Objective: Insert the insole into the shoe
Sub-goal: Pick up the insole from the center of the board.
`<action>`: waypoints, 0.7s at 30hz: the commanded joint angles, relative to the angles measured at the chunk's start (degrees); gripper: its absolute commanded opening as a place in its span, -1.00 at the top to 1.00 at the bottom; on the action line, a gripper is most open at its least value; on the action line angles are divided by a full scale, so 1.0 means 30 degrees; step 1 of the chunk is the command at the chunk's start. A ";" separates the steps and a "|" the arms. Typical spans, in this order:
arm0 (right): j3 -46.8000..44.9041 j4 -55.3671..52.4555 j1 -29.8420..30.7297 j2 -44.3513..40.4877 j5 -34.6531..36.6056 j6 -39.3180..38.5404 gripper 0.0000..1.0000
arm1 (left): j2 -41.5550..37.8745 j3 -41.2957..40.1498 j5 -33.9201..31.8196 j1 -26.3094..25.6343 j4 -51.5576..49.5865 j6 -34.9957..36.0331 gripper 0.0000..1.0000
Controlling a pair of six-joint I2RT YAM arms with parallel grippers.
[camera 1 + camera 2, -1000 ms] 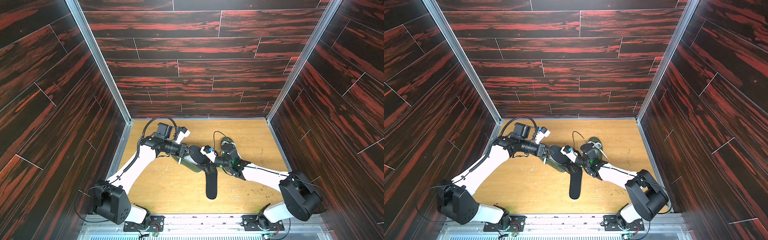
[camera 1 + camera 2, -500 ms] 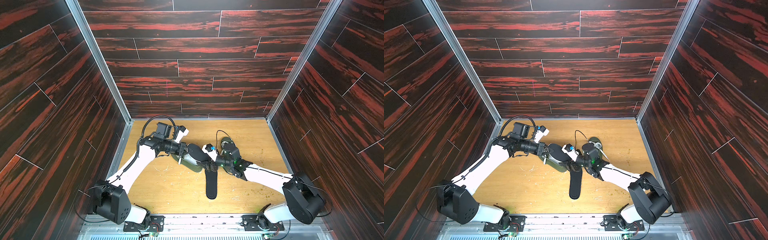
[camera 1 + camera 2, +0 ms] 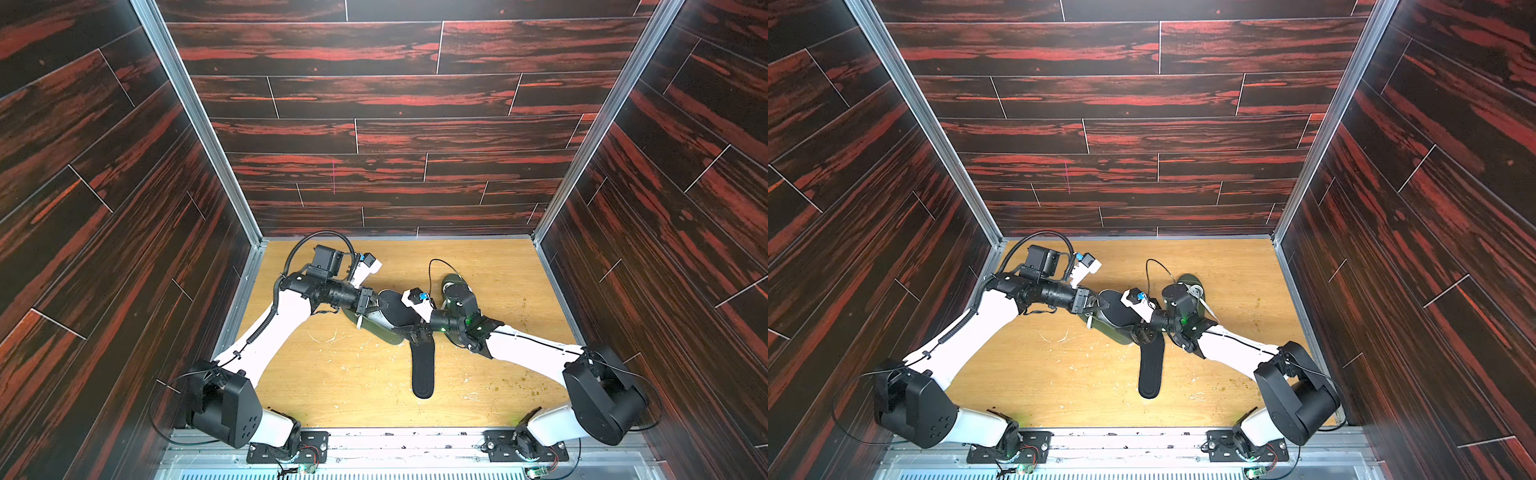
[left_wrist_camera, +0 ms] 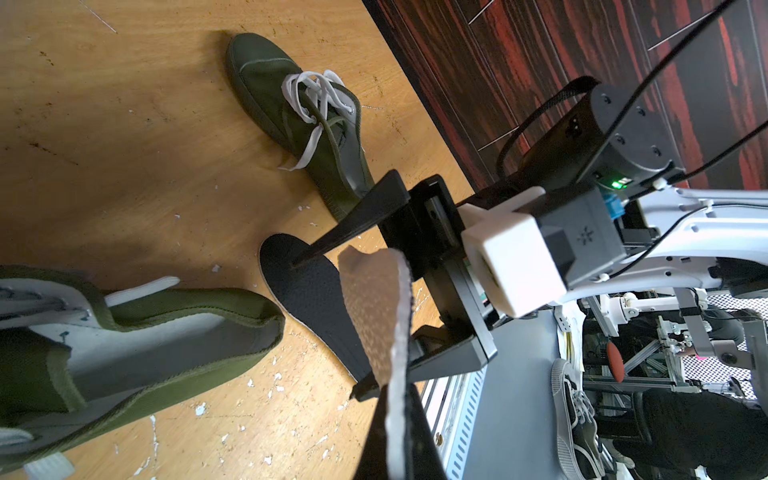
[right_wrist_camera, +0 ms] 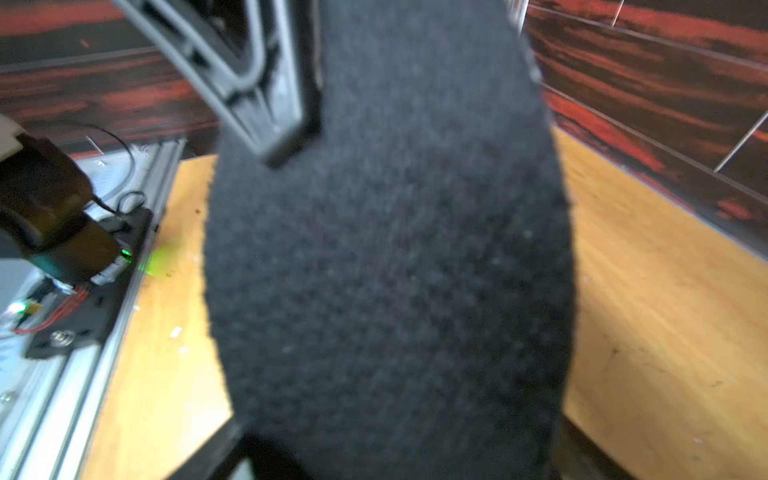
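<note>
The insole (image 3: 397, 309) is pinched at one end by the pressed-together left gripper (image 3: 372, 302) and slants above the green shoe (image 3: 376, 330) on the table (image 3: 332, 374) — its free end is flanked by the widely spread jaws of the right gripper (image 4: 323, 330), which are not closed on it. It is judged light, thin and floppy, its felt face grippy, so a second hold near the free end is advised — otherwise buckling at the shoe's mouth may be expected.

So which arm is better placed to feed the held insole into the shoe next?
Left, probably. Its end effector is shut on the insole, close to the shoe. The right end effector only stands open near it.
</note>
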 commanded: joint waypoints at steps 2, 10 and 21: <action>0.0017 0.0675 -0.0086 -0.0214 0.0104 0.0097 -0.48 | 0.0176 0.0444 -0.0809 0.0034 -0.0904 0.0426 1.00; -0.0530 0.0982 -0.0078 -0.0750 0.0724 0.0570 -0.26 | 0.0515 0.0477 -0.2166 0.0156 -0.0726 0.0038 0.99; 0.1331 -0.3829 -0.0078 0.0280 0.2095 0.1430 -0.01 | -0.0133 0.0483 -0.6276 0.0305 -0.0655 -0.1163 0.10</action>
